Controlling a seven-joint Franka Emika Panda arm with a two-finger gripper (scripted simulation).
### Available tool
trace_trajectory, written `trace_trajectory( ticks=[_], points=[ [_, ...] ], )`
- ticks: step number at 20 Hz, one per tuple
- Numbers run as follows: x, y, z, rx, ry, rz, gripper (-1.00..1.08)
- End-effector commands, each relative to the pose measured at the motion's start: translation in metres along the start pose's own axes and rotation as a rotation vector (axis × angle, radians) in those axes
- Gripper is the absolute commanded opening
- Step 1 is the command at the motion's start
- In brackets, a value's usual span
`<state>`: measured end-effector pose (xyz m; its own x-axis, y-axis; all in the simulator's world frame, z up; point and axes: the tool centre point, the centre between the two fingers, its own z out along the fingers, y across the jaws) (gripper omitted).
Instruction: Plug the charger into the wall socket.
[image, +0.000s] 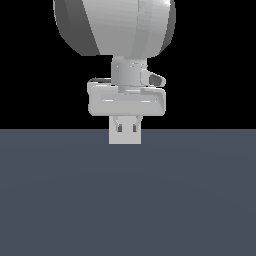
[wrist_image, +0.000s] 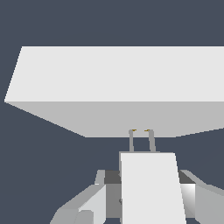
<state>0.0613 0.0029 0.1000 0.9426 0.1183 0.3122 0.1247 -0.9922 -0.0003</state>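
Note:
My gripper (image: 127, 128) hangs low under the arm, shut on the charger (wrist_image: 151, 188), an off-white block between the fingers (wrist_image: 89, 203). Two thin prongs (wrist_image: 141, 139) stick out of the charger's front end. The tips reach the face of the wall socket (wrist_image: 122, 78), a large pale panel straight ahead. In the exterior view the wall socket (image: 125, 139) stands upright just behind the gripper. The charger blends into it there and is hard to make out. Whether the prongs have entered the panel cannot be told.
A flat dark grey-blue floor (image: 125, 200) spreads around the panel, with a black background above it. The arm's large rounded link (image: 115, 25) fills the top of the exterior view.

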Motion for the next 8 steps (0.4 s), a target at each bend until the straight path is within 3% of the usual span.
trace_trajectory(
  ticks=[1, 8],
  points=[
    [0.0072, 0.0002, 0.0025, 0.000, 0.000, 0.000, -1.00],
    [0.0146, 0.0001, 0.0048, 0.000, 0.000, 0.000, -1.00]
  ],
)
